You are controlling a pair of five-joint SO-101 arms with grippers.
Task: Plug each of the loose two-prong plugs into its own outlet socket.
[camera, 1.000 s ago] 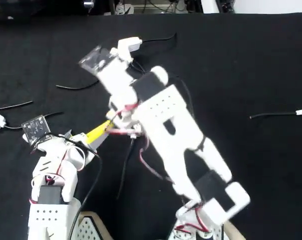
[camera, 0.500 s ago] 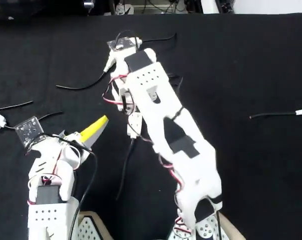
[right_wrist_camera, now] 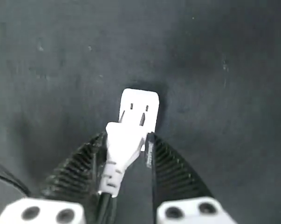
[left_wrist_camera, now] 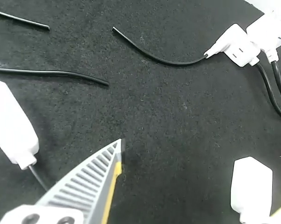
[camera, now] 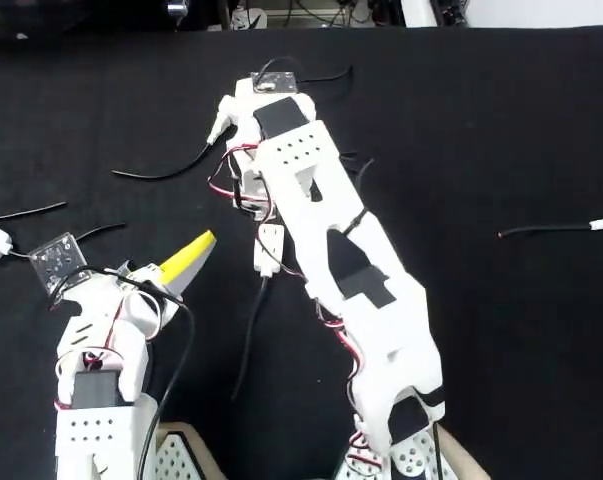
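Your right gripper (right_wrist_camera: 126,147) is pinching a white two-prong plug (right_wrist_camera: 124,140) by its sides, and the plug's nose sits against the slotted face of the white outlet socket (right_wrist_camera: 139,108) lying on the black cloth (right_wrist_camera: 224,70) near the table's middle. Your left gripper (left_wrist_camera: 196,182) hangs spread above the cloth, near a white connector (left_wrist_camera: 12,123) with a black cable.

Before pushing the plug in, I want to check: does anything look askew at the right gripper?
Yes: the plug in the right gripper sits tilted and off-centre at the socket, prongs seemingly missing its slots.
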